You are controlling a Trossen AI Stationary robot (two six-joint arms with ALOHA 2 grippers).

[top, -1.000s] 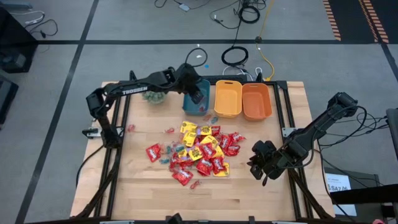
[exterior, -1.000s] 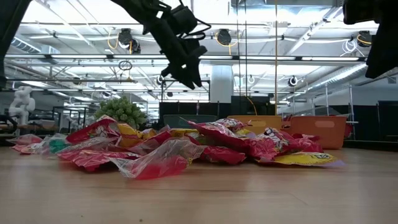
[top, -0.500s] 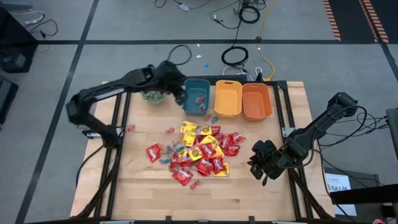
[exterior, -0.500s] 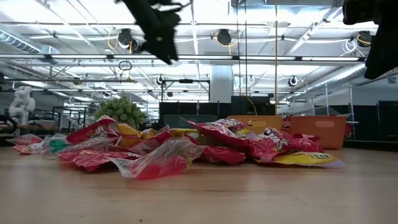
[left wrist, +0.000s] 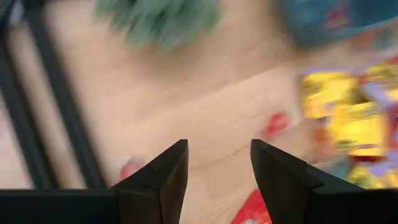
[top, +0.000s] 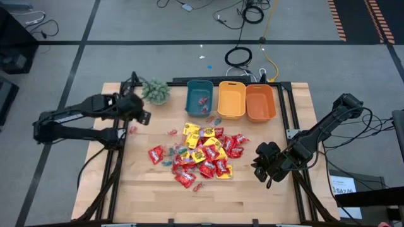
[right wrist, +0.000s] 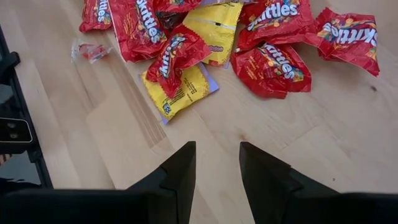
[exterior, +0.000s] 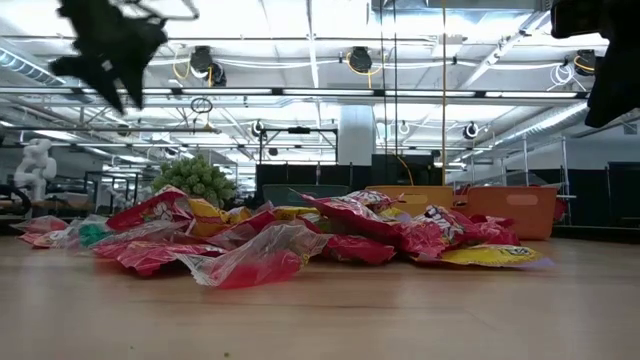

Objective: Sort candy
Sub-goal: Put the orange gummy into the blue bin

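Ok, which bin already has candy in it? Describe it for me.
Three bins stand in a row at the table's far edge, behind the candy pile. The teal bin, nearest the green plant, holds a few pieces; its yellow and orange neighbours look empty.

Left wrist view is all smear — the candy (left wrist: 348, 118) just yellow and red blotches, the green plant (left wrist: 163, 22) cut off at the top edge. Low view: the right gripper (exterior: 610, 55) is clipped at the upper-right corner, and the teal bin stays partly hidden behind the pile.
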